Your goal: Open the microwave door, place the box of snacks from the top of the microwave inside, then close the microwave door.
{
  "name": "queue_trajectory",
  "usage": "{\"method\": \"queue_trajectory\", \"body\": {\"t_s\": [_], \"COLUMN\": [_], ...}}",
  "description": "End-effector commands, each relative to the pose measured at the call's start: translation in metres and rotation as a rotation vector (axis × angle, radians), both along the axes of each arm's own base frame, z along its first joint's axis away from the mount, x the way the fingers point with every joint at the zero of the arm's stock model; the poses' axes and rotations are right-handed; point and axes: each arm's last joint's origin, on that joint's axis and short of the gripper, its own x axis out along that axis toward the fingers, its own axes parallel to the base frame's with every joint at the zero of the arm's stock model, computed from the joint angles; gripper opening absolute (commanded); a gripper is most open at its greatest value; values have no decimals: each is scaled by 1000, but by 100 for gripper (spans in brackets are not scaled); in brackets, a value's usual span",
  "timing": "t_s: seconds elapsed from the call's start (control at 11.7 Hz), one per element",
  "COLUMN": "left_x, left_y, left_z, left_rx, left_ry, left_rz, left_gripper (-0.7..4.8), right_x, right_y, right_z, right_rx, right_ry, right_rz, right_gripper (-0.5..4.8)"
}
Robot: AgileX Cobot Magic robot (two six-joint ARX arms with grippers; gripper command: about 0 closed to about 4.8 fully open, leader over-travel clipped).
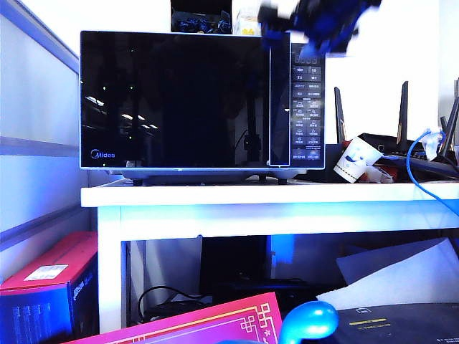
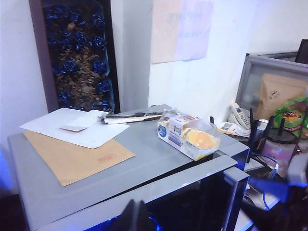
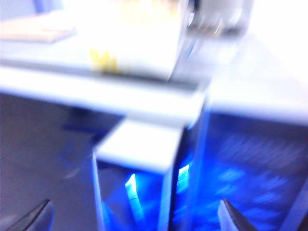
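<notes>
Both grippers need placing first. Right gripper, a dark blurred mass in the exterior view, hovers at the upper right corner of the large glossy black microwave, above its button panel; in its own wrist view two dark fingertips sit far apart at the frame's edges with nothing between them, so its jaws stand wide and empty. Left gripper shows only as a dark tip near the microwave's front top edge, and its jaws are together and empty.

The small printed white box of snacks lies on the grey top of the oven, near the front right corner, apart from the white paper sheets and the brown envelope. It looks light, and its thin card walls would probably flex or crackle under a hard squeeze, so a gentle pinch across the short sides, low on the body, seems safest. The smooth card may be slippery. The food pictured on it is round and yellow-orange, with a white and blue label at one end.

The wide black mirror-glass microwave door appears shut or nearly so, flush with its silver edge; the vertical glossy strip at its right side is the likely place to pull. It is stiff and hinged, and probably needs a firm tug.
</notes>
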Motion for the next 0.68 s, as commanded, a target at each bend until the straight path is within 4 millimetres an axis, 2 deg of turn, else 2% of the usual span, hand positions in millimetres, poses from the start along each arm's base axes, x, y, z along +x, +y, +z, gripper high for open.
{"method": "queue_trajectory", "body": {"t_s": [0.09,0.17,0.34,0.43,0.68], "left_x": [-2,-2,-2,-2,-2], "left_y": [0,0,0,0,0], "left_z": [2,2,2,2,2], "left_rx": [2,3,2,3,3], "left_ry": [-12,-10,-7,-7,-7], "left_rz": [-3,-3,-3,-7,-14], "left_gripper": [-5,-5,-5,-5,-5], "right_x": [-9,1,9,19,32], "right_y": [-16,-58,-82,-95,-93], "right_z": [22,23,19,9,-6], "right_rx": [-62,-68,-52,-49,-22], "right_ry": [-81,-60,-48,-57,-49], "right_rz": [-148,-164,30,152,210], "right_gripper": [366,322,322,323,327]}}
